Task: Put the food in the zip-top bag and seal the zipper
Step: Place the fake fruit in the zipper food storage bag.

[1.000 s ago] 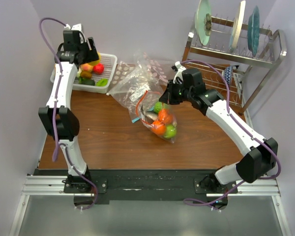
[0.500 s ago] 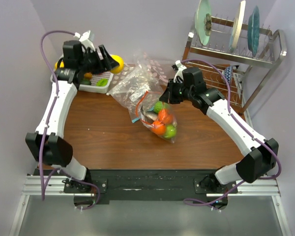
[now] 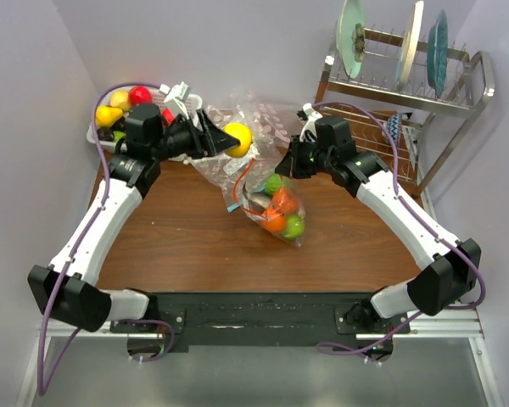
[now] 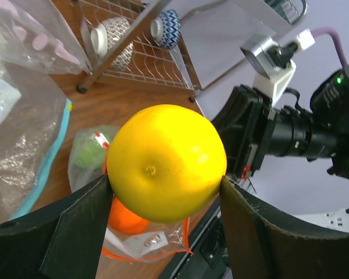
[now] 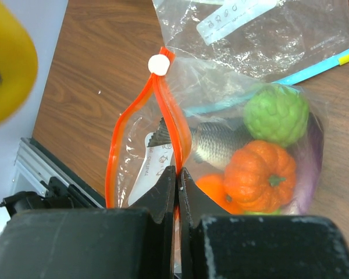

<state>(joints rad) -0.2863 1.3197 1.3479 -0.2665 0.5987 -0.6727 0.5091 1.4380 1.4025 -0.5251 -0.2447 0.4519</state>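
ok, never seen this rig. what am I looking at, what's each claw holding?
Two robot arms are bolted at the near edge of a wooden table. One picture looks down from above and behind; the other two come from cameras on the wrists. The left gripper holds a yellow toy fruit. The right gripper is shut on the orange-red zipper of a clear bag holding a pumpkin, green fruit and fish. A second, blue-strip bag lies behind it; a dish rack stands far right.

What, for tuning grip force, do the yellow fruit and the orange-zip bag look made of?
The yellow fruit looks like moulded plastic, probably hard: smooth, glossy, with a stem dimple. The zip-top bag looks like thin clear plastic film: crinkled, shiny, contents showing through.
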